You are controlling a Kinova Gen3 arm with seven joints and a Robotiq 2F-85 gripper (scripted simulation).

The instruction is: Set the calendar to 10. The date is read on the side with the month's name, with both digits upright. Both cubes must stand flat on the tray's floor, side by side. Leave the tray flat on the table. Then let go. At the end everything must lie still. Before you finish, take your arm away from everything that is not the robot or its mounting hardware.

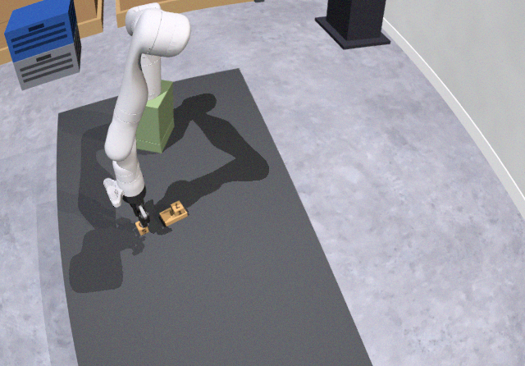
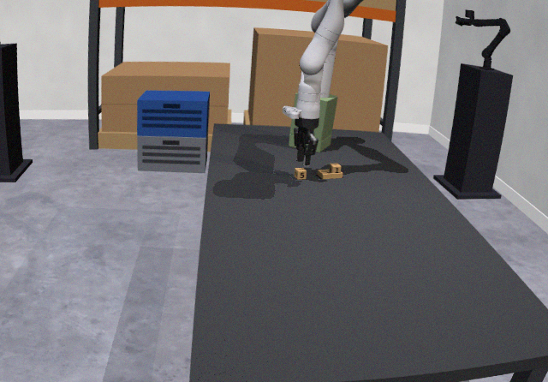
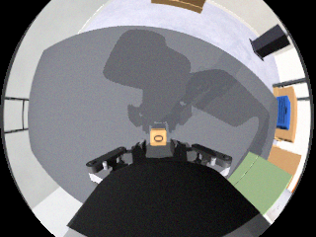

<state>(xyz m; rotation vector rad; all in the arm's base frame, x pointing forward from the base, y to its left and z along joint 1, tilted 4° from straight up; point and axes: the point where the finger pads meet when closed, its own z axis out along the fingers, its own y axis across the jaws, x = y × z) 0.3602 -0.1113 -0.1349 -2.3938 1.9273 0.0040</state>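
A wooden cube (image 1: pixel 142 228) (image 2: pixel 300 174) (image 3: pixel 158 137) stands on the table beside the tray. It shows a 5 on its side in the exterior view and a 0 on top in the wrist view. My gripper (image 2: pixel 303 162) (image 3: pixel 158 144) is open and empty, a little above this cube. The wooden tray (image 1: pixel 174 220) (image 2: pixel 329 176) lies flat on the table to the right of the cube. The other cube (image 1: pixel 177 207) (image 2: pixel 335 168) is in the tray's right part, with a 1 on its side in the exterior view. The tray's left part is empty.
The dark table (image 1: pixel 220 277) (image 2: pixel 336 258) carries the cubes and tray. A green block (image 1: pixel 158 125) (image 2: pixel 326 123) (image 3: pixel 262 183) stands at the arm's base, behind them. Cardboard boxes and a blue and grey crate stack stand beyond the table.
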